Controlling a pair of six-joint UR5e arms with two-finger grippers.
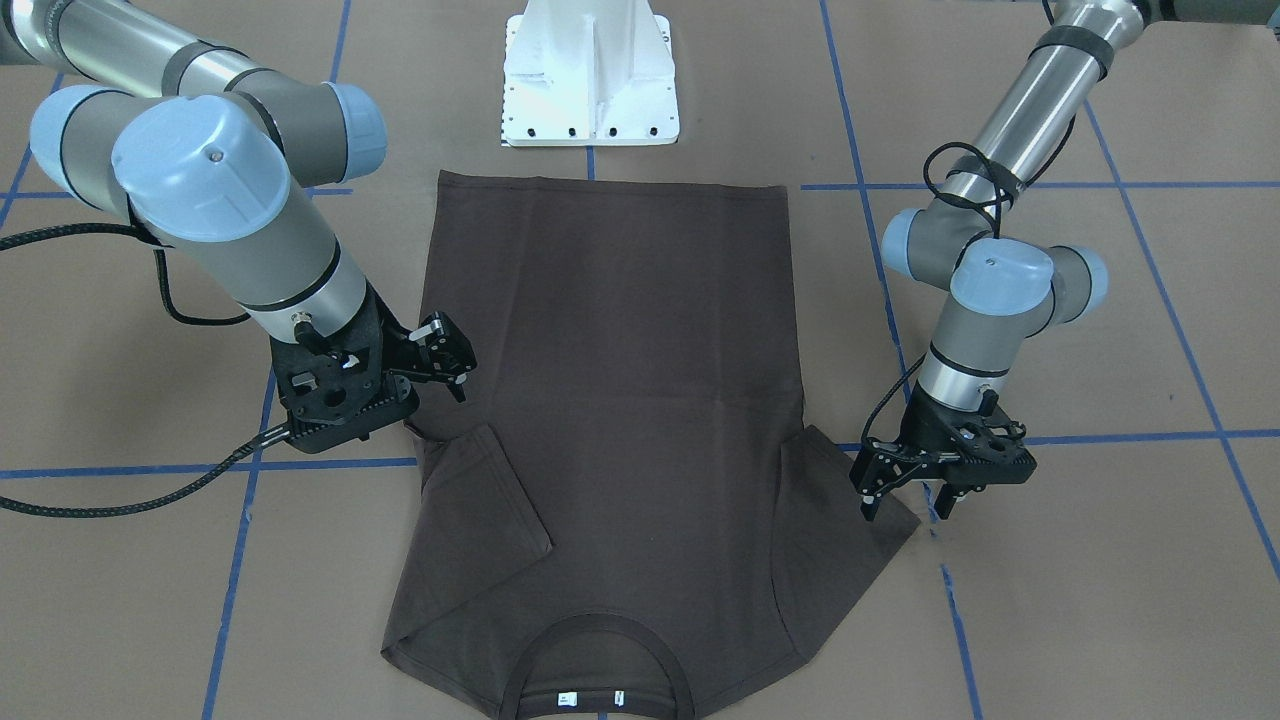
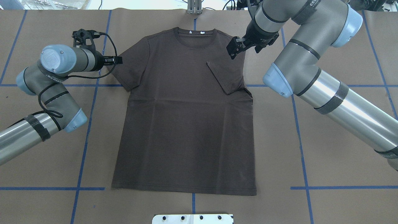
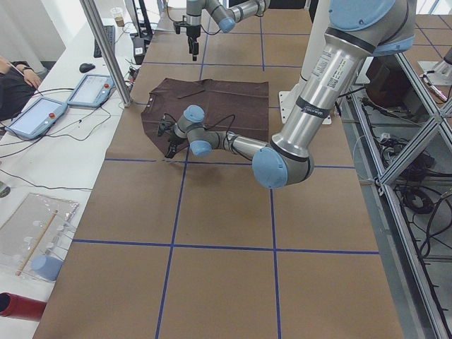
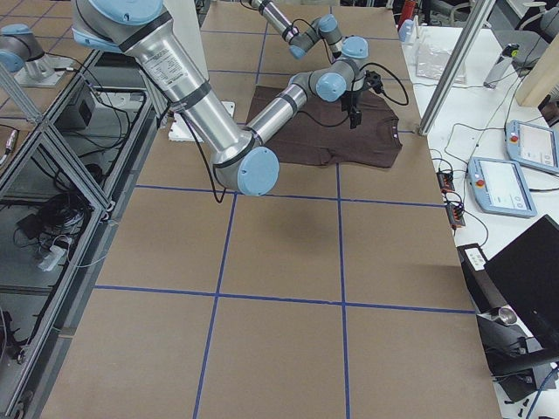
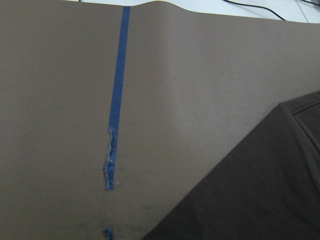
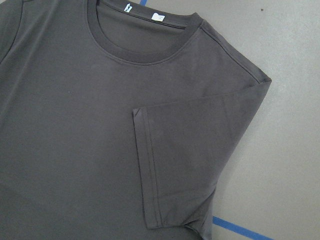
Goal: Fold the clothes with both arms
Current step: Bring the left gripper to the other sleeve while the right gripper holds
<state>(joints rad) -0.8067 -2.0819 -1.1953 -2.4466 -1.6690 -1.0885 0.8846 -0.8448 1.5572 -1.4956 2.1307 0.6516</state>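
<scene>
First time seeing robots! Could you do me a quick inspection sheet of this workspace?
Surface: brown paper with a blue tape grid, torn in one place.
Job's things: T-shirt flat, collar away from robot; right sleeve folded in, left sleeve spread out.
Clutter: nothing seen.
Grippers: left gripper open at left sleeve's end; right gripper open above shirt's right edge, holding nothing.
Cables: black cables looped along both arms.
Surroundings: white pedestal; bench with tablets alongside.
</scene>
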